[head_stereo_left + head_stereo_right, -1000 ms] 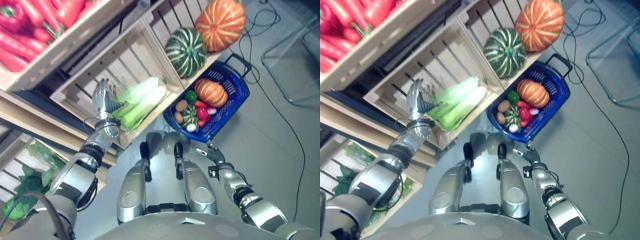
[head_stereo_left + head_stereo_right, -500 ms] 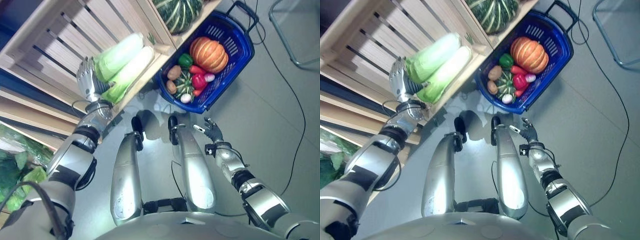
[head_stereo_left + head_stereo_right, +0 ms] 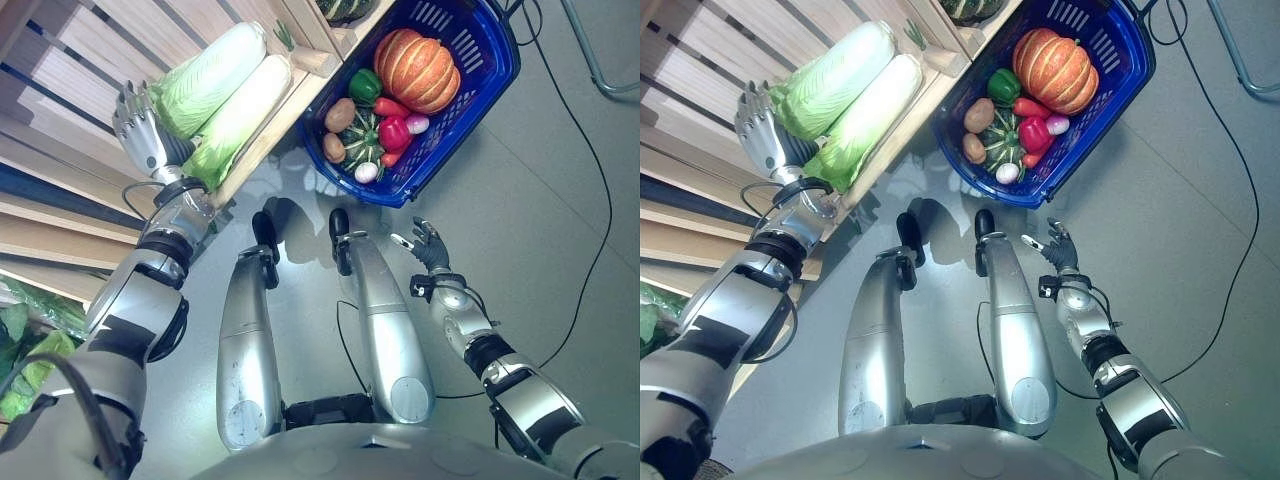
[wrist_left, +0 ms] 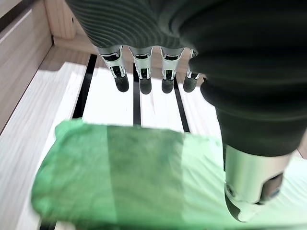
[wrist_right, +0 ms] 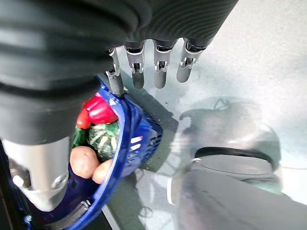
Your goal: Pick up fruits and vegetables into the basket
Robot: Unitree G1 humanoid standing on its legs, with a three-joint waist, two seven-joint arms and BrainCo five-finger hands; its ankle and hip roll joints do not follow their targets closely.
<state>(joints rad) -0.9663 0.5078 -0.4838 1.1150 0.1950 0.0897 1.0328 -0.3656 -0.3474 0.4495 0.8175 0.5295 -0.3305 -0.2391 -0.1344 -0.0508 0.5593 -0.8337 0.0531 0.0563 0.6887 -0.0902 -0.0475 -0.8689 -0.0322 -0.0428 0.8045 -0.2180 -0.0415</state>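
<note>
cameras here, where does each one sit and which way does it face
Left eye view: head camera looking down at the open left hand beside two pale green cabbages in a wooden crate.
Right eye view: same head, slightly offset; blue plastic basket of vegetables, open right hand over the grey floor.
Left wrist view: along the left hand's fingers, over a cabbage.
Right wrist view: along the right hand, basket past it.
Shared: both eyes show one scene.

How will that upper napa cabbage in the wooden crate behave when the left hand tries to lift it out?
The upper cabbage is long and rounded, so it may roll against the second cabbage beside it. Its leafy green end by the open left hand looks soft, so it will probably give under the fingers. It looks bulky for one hand, so it could tip if held near one end.
</note>
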